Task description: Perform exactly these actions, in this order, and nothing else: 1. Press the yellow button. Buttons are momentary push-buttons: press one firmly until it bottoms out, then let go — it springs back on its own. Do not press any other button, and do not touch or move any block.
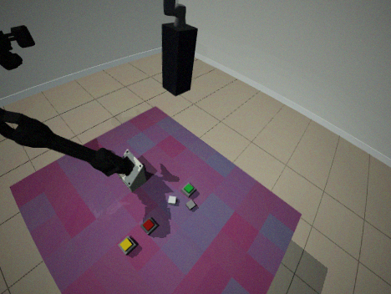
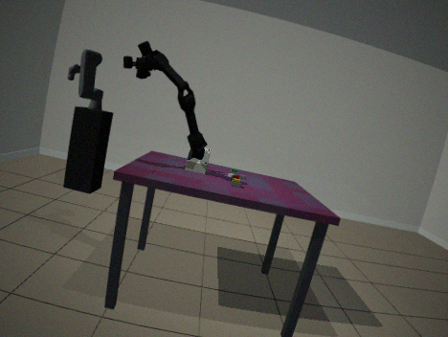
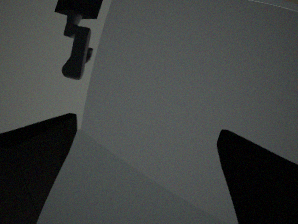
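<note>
Pincer (image 3: 147,183) released, fingers wide apart, nothing betw. them; raised high above desk (image 2: 268,197), facing wall. Yellow button (image 1: 127,244) sits near desk front edge, just beside red button (image 1: 149,225); green button (image 1: 189,189) farther back.

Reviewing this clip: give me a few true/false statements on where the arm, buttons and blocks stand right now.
1. The gripper is open with nothing between its fingers. True.
2. The gripper is pressing the yellow button. False: it is raised high, away from the table.
3. The red button sits between the yellow button and the green button. True.
4. The white block is stacked on the grey block. False: they lie side by side.
</note>
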You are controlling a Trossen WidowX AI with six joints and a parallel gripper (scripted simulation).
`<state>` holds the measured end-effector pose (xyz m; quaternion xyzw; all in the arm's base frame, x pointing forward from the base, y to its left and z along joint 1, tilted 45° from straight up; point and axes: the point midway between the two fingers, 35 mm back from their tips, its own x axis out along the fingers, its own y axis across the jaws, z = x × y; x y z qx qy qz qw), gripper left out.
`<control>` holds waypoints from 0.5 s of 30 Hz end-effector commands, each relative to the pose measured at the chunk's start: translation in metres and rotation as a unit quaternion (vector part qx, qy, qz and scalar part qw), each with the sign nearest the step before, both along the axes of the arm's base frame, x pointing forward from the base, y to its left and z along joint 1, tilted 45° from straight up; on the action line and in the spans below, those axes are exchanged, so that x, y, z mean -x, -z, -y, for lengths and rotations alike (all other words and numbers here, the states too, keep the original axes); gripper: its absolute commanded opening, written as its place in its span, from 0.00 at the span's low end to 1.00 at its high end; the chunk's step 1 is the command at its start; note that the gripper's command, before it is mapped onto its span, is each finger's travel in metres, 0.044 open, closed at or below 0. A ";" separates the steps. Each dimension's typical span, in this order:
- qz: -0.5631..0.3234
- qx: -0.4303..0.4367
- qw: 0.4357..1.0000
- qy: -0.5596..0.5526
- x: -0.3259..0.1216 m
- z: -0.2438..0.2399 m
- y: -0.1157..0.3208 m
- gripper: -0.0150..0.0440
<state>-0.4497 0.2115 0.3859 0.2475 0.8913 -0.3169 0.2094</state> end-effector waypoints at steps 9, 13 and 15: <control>-0.005 0.085 0.979 0.184 -0.070 -0.091 0.025 0.93; -0.012 0.133 0.942 0.306 -0.124 -0.137 0.041 0.93; -0.018 0.154 0.919 0.363 -0.151 -0.156 0.049 0.93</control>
